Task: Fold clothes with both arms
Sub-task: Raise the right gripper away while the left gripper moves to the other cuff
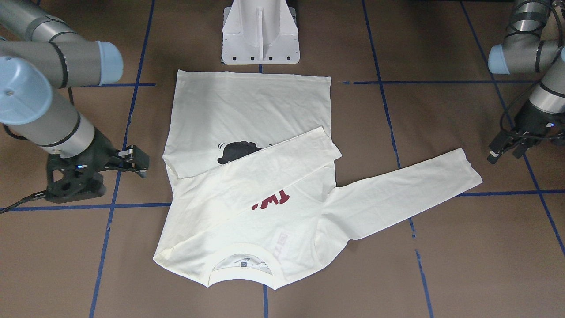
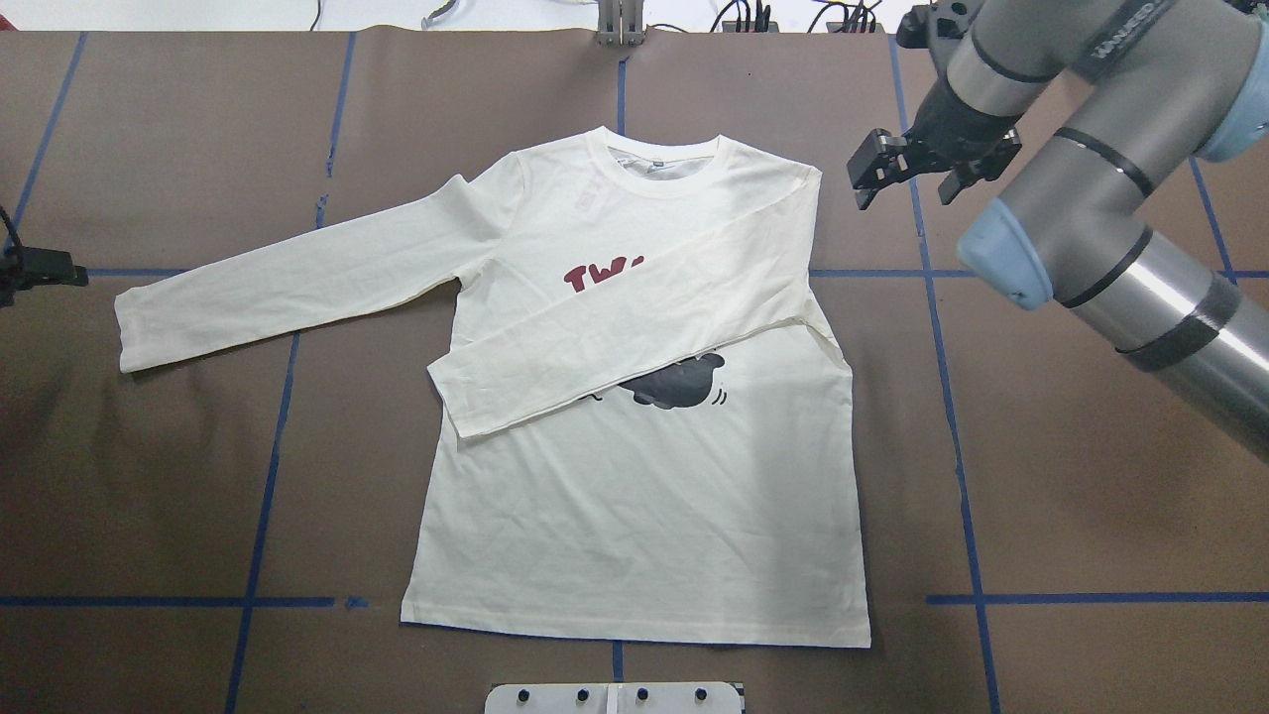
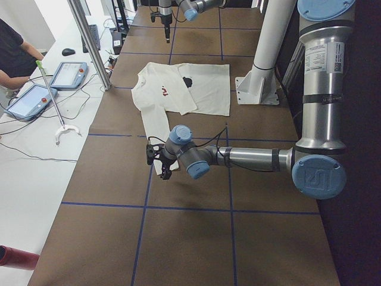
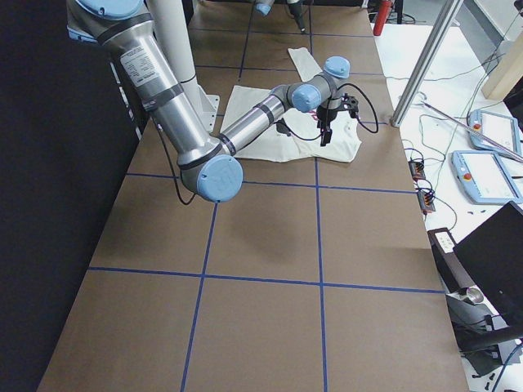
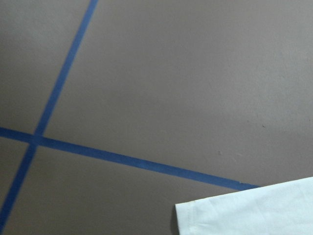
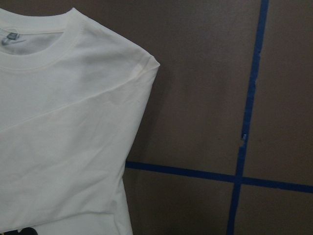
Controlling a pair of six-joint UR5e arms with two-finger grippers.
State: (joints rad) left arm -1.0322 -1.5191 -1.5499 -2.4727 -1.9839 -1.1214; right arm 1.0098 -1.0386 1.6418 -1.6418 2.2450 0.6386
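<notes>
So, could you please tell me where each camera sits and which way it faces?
Front-facing: across the table, facing the pedestal; right gripper at left, left gripper at right.
Overhead: above the table on the robot's side, looking down on the T-shirt; right arm shows.
Exterior left: table end; left arm near.
Exterior right: opposite end; right arm near.
Left wrist: down at the outstretched sleeve's cuff; no fingers show.
Right wrist: down at the collar; no fingers show.
Shared: overhead and front-facing both show the folded sleeve.

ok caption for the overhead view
Cream T-shirt flat, one sleeve folded across; left gripper, right gripper open beside it.
</notes>
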